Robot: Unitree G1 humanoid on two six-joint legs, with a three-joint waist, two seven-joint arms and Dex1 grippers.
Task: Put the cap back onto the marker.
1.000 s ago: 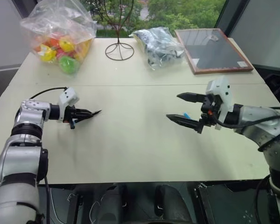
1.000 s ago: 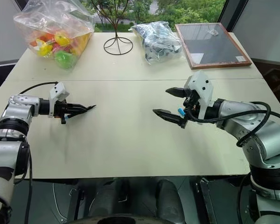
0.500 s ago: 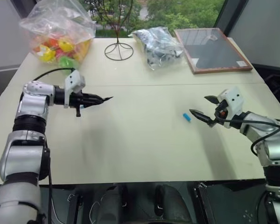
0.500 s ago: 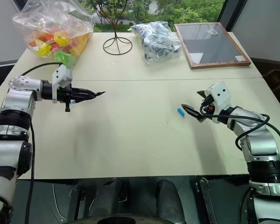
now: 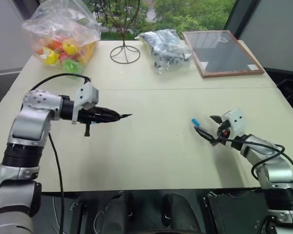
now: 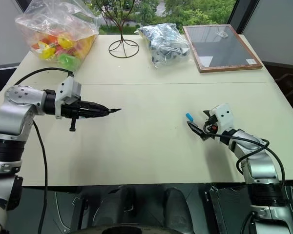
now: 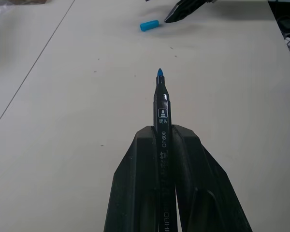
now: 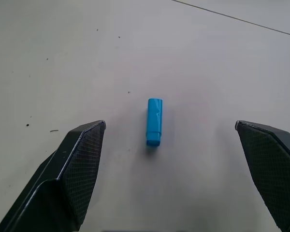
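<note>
Here, at the left of the head view, the left tool (image 5: 112, 117) is clamped on the marker (image 5: 121, 116), which juts level toward the frame's middle; the wrist view shows its blue tip (image 7: 159, 73) bare and pointing at the cap across the bench. The cap (image 5: 195, 121) lies loose on its side right of centre, touching nothing. Just to its lower right, the right tool (image 5: 211, 127) sits low over the bench with its fingers spread wide and holding nothing; in its wrist view the cap (image 8: 154, 121) lies between the two fingers (image 8: 75, 166) but apart from both. So I judge the task about half done: the marker is in hand, the cap is lined up for a grasp but not yet picked up, and lifting it, bringing the two together and pressing it over the tip all remain. The bench (image 5: 146, 161) is a pale cream top with a seam across its middle. Along its far edge, left to right, stand a clear bag of bright toys (image 5: 61, 34), a wire stand (image 5: 124, 51), a crumpled bag (image 5: 166, 46) and a wood-framed board (image 5: 222, 51). Beyond, windows show green trees.
</note>
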